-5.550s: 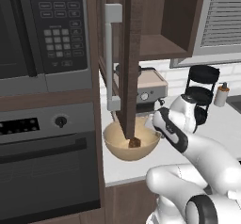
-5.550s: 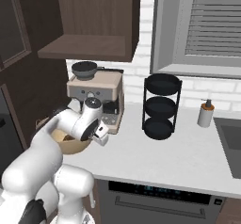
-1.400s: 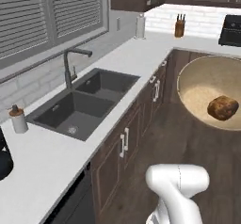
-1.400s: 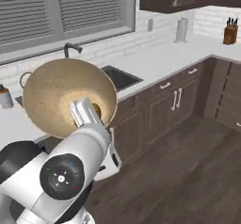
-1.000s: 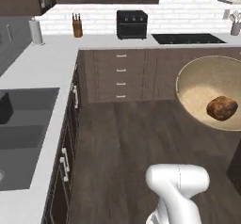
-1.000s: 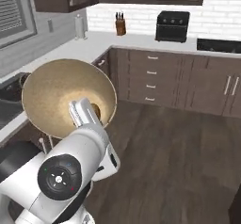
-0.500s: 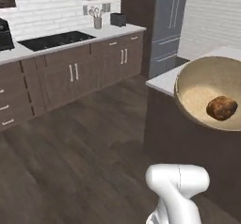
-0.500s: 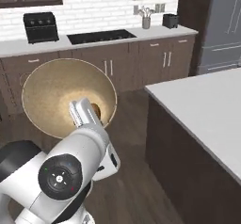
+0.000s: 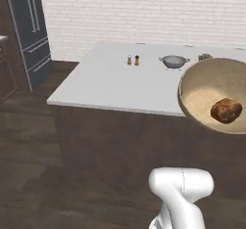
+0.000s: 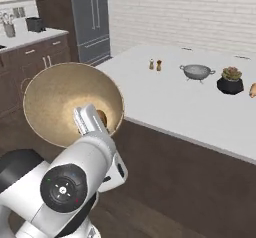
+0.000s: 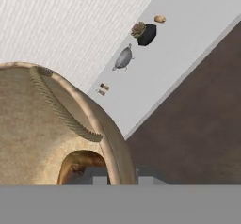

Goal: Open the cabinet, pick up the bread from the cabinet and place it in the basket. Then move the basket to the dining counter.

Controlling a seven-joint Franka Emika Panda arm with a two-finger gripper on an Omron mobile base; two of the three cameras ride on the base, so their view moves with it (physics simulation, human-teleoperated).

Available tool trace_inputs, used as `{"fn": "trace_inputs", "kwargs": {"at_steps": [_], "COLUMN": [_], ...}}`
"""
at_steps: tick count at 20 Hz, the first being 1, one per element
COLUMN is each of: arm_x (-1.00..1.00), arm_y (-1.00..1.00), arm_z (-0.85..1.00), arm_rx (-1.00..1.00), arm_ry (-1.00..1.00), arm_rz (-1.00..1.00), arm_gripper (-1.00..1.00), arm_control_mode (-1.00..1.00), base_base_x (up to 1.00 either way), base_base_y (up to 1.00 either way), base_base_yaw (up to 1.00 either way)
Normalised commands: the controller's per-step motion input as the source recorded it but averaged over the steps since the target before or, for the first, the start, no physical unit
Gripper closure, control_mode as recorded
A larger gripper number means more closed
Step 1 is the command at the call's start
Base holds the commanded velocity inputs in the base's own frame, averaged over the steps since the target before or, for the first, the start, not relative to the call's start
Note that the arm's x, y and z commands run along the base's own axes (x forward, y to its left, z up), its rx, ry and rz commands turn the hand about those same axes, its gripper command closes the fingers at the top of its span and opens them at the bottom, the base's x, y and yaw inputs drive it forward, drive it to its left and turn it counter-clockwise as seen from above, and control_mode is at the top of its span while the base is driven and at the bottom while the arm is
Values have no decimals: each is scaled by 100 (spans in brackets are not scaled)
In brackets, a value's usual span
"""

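My gripper point(image 10: 94, 124) is shut on the rim of the tan woven basket point(image 10: 65, 99), holding it up in the air and tilted. In the hand view the basket's rim point(image 11: 96, 122) runs between the fingertips at the bottom. The golden-brown bread point(image 9: 226, 110) lies inside the basket point(image 9: 206, 91), and it also shows low in the bowl point(image 11: 79, 165). The white dining counter point(image 9: 115, 81) stands just ahead, beyond and below the basket. The cabinet is out of view.
On the counter point(image 10: 190, 107) stand a metal colander point(image 10: 197, 72), two small shakers point(image 10: 155, 64) and a dark potted plant point(image 10: 230, 82). A tall grey fridge point(image 10: 92, 19) stands at the left. White brick wall behind. Dark wood floor lies before the counter's brown base.
The whole view has swung round with the base: the stove is almost out of view, some lower cabinets still show at the left, and the dining counter now fills the middle. The basket with the bread stays held the same way.
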Motion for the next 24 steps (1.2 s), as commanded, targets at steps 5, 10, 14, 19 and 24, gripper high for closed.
{"fn": "trace_inputs", "kwargs": {"at_steps": [5,10,14,19,24], "arm_x": [0,0,0,0,0], "arm_y": [0,0,0,0,0], "arm_z": [0,0,0,0,0], "arm_rx": [0,0,0,0,0], "arm_ry": [0,0,0,0,0], "arm_rz": [0,0,0,0,0], "arm_gripper": [100,100,100,100,100], "arm_control_mode": [100,100,100,100,100], "base_base_x": [66,100,100,70,4], "base_base_y": [11,5,0,0,0], "base_base_yaw": [-60,-3,0,-1,-21]}}
